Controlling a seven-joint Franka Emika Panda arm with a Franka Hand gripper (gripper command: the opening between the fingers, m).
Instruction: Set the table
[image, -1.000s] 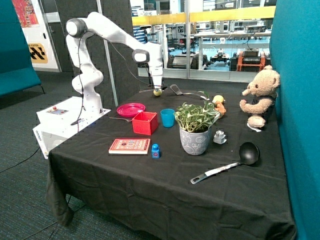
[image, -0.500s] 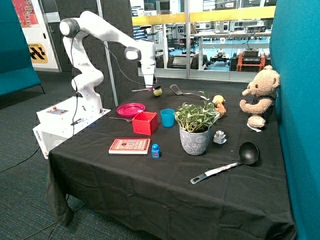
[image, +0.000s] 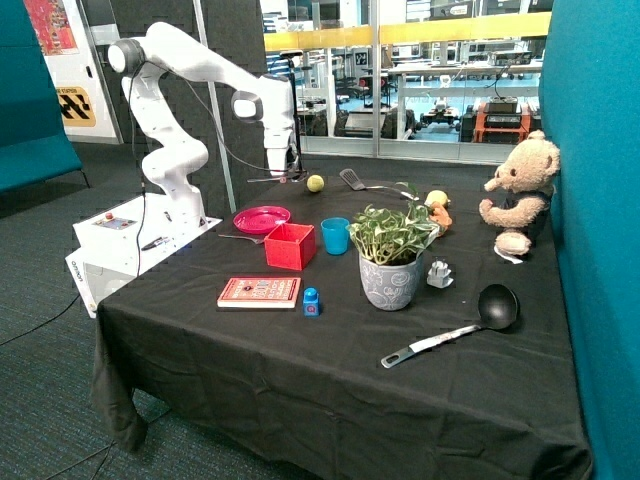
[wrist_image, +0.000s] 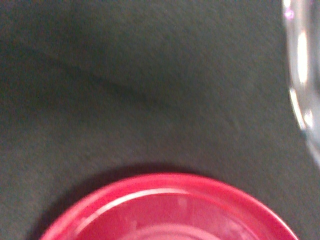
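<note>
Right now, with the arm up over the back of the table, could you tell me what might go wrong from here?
The gripper carries a thin utensil by one end, so it could swing or slip on the way down. The pink plate lies just below, with a fork and the red box close by, so a low or off-target descent could knock them. The yellow ball nearby could roll if bumped.

A black tablecloth (image: 330, 400) covers the table, and on it sit a pink plate (image: 261, 218), a red box (image: 290, 246), a light blue cup (image: 335, 235), a red book (image: 260, 292) with a pale patterned cover, and a small blue block (image: 311, 301). The plant (image: 393, 232) has green-and-white variegated leaves in a grey pot (image: 389, 282) with a pale pattern, near a black ladle (image: 470, 322) with a silver handle. Farther back lie a yellow-green ball (image: 315, 183) and a tan teddy bear (image: 520, 192) against a teal wall (image: 595, 200), and the robot arm (image: 200, 70) is white with grey joints.
</note>
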